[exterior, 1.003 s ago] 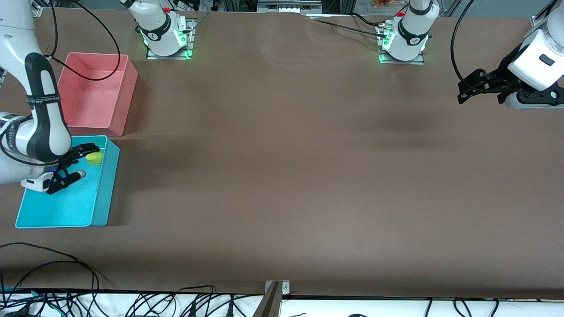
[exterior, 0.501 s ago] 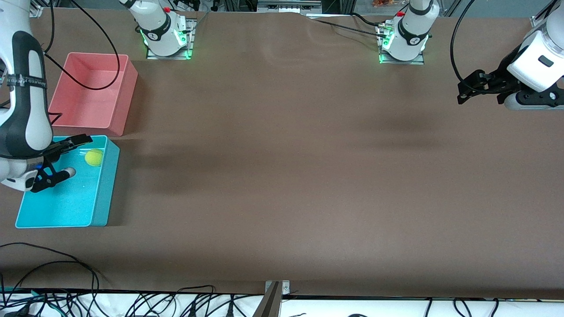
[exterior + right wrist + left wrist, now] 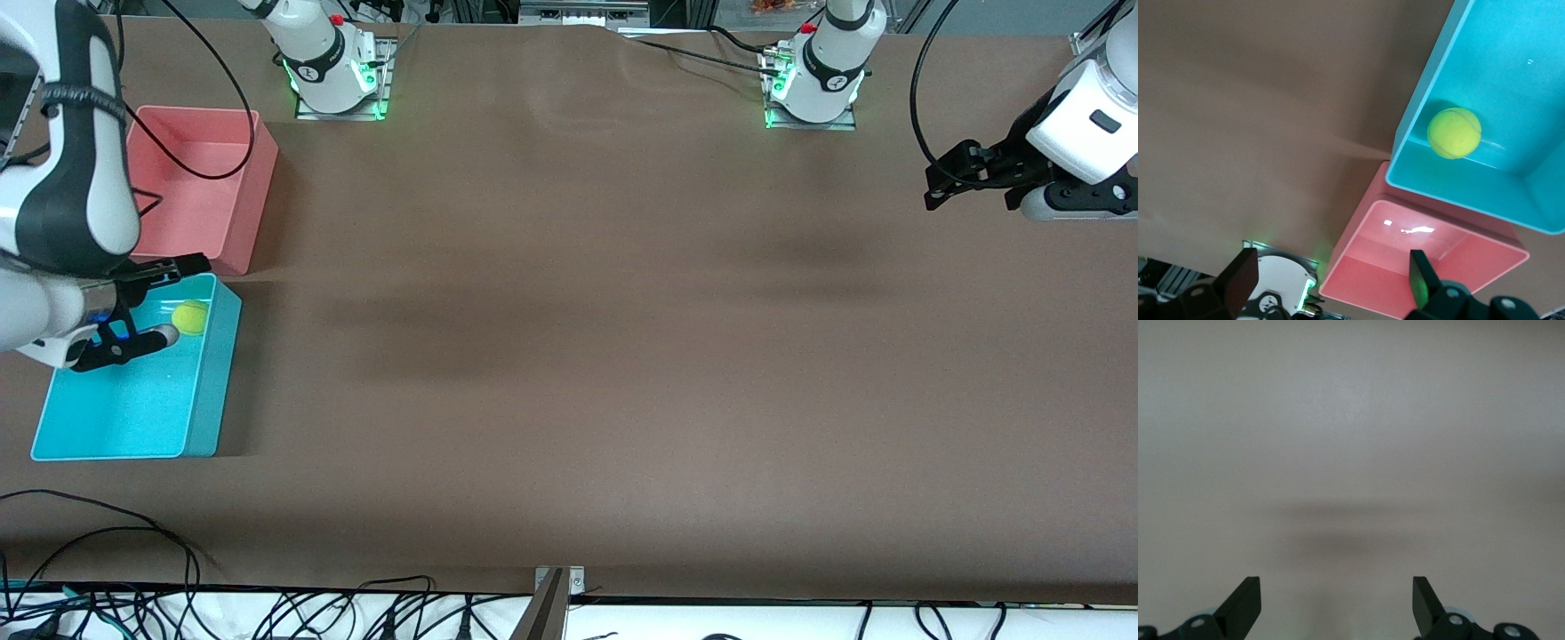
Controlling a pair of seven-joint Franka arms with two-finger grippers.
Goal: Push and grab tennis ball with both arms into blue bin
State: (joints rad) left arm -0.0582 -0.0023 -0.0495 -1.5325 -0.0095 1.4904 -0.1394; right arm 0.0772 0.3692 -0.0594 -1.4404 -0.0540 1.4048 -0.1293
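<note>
The yellow-green tennis ball (image 3: pixel 189 316) lies on the floor of the cyan-blue bin (image 3: pixel 216 373), near the bin's wall that faces the pink-red tub. It also shows in the right wrist view (image 3: pixel 1454 133), inside the blue bin (image 3: pixel 1421 107). My right gripper (image 3: pixel 175 299) is open and empty, up over the bin beside the ball. Its dark fingertips (image 3: pixel 1245 270) show wide apart. My left gripper (image 3: pixel 930 188) is open and empty, held over bare table at the left arm's end. Its fingertips (image 3: pixel 1248 593) frame only table.
A pink-red tub (image 3: pixel 244 191) stands against the blue bin, farther from the front camera; it also shows in the right wrist view (image 3: pixel 1418 267). Both arm bases (image 3: pixel 333 71) stand along the table's back edge. Cables (image 3: pixel 107 524) lie at the front edge.
My right gripper has risen above the bin, shifting slightly toward the pink-red tub. The ball stays on the bin floor. The left arm has not moved.
</note>
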